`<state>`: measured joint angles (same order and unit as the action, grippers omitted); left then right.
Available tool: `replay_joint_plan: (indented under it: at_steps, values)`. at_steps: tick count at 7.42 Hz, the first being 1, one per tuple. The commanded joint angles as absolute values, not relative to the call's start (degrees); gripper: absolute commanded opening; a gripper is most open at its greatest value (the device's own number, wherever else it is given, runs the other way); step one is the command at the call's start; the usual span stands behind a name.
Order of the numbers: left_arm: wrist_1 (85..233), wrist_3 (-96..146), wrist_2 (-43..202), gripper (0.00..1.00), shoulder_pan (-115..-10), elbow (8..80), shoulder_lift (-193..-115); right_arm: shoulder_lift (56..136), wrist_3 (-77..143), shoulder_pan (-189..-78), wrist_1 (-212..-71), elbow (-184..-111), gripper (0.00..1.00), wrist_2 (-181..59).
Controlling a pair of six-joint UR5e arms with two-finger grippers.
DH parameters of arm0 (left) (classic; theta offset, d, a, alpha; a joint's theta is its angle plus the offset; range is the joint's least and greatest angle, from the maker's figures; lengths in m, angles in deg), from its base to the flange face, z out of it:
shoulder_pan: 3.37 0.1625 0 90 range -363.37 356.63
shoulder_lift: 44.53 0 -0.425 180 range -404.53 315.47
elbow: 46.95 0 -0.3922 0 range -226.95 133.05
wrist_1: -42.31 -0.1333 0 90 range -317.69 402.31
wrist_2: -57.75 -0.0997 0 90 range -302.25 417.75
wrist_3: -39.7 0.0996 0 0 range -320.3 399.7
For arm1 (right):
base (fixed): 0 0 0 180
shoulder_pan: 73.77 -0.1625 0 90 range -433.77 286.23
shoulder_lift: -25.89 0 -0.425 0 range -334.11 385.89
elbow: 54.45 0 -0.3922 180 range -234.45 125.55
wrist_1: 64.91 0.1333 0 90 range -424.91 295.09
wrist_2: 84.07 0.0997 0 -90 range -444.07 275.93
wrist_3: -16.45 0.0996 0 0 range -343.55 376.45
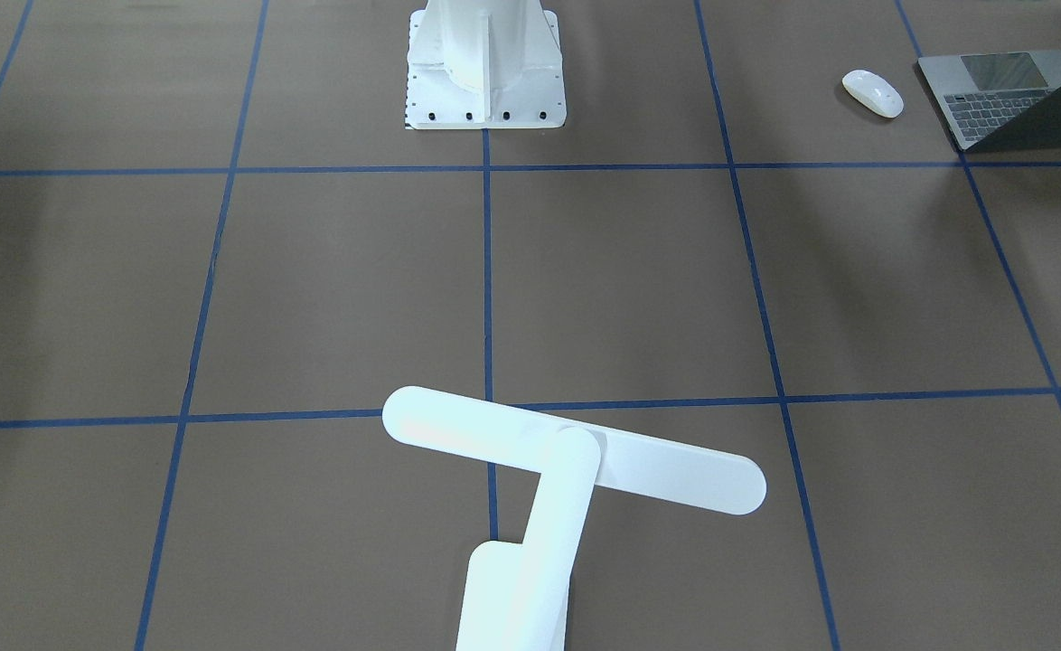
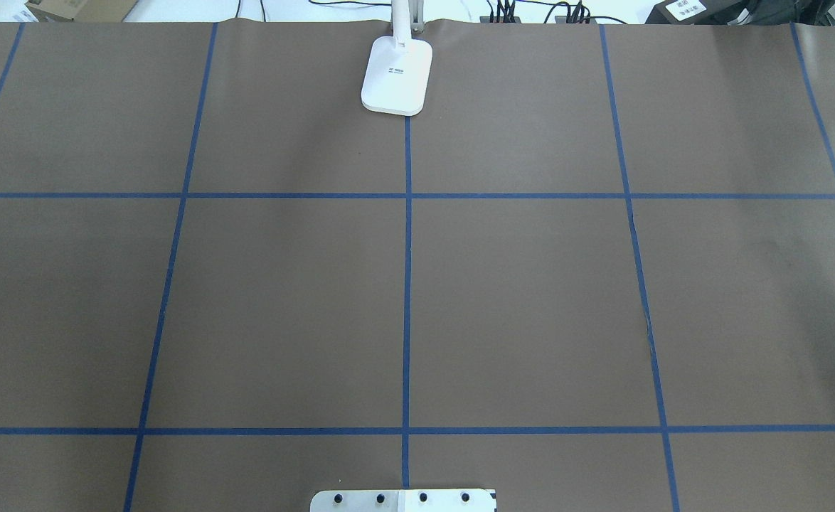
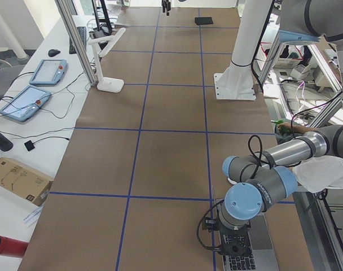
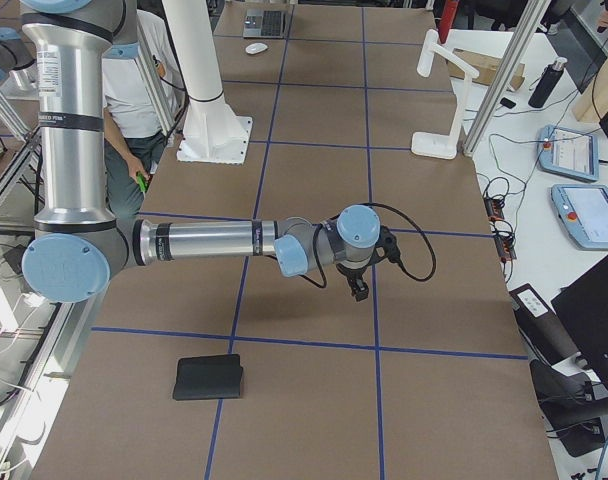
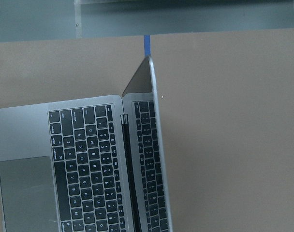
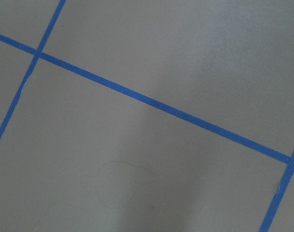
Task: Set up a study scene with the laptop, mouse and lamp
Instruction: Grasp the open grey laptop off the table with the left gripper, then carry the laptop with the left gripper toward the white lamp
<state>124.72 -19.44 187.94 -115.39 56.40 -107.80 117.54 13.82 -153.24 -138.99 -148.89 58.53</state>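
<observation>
The laptop (image 1: 1009,95) lies open near the table's end on my left side, its screen (image 5: 154,145) seen edge-on in the left wrist view. The white mouse (image 1: 872,93) rests just beside it. The lamp (image 1: 576,457) stands at the far edge's middle, with its base (image 2: 397,75) on the centre tape line. My left gripper (image 3: 234,247) hangs over the laptop's keyboard (image 3: 247,262); I cannot tell if it is open or shut. My right gripper (image 4: 357,290) hovers over bare table far from these things; its state cannot be told either.
The white pedestal (image 1: 485,63) stands at the robot's side of the table. A black mat (image 4: 209,378) lies near the right end. A person (image 4: 134,90) stands behind the robot, a sleeve (image 3: 324,172) near the laptop. Tablets (image 3: 25,101) lie beyond the edge.
</observation>
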Motion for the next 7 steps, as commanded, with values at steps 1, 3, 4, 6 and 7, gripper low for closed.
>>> replay_joint_plan:
  at_steps: [1,3,4,6,7]
  values:
    - [124.93,-19.79,188.97,0.94,-115.09,55.97,-107.64,117.65,13.82,-152.70,-139.00,-148.93,0.99,58.49]
    - [126.23,-19.01,191.59,0.99,-112.90,55.88,-107.72,117.65,13.82,-152.35,-139.00,-148.85,0.99,58.48]
    - [126.51,-19.96,192.13,0.99,-111.32,55.88,-107.72,117.73,13.82,-152.17,-139.00,-148.85,0.99,58.48]
    - [127.47,-21.03,191.96,0.99,-111.13,54.66,-107.37,117.74,13.82,-151.65,-138.91,-148.85,0.99,58.40]
    - [127.74,-21.38,191.96,0.98,-111.13,53.70,-107.37,117.73,13.82,-151.47,-138.91,-148.85,0.99,58.40]
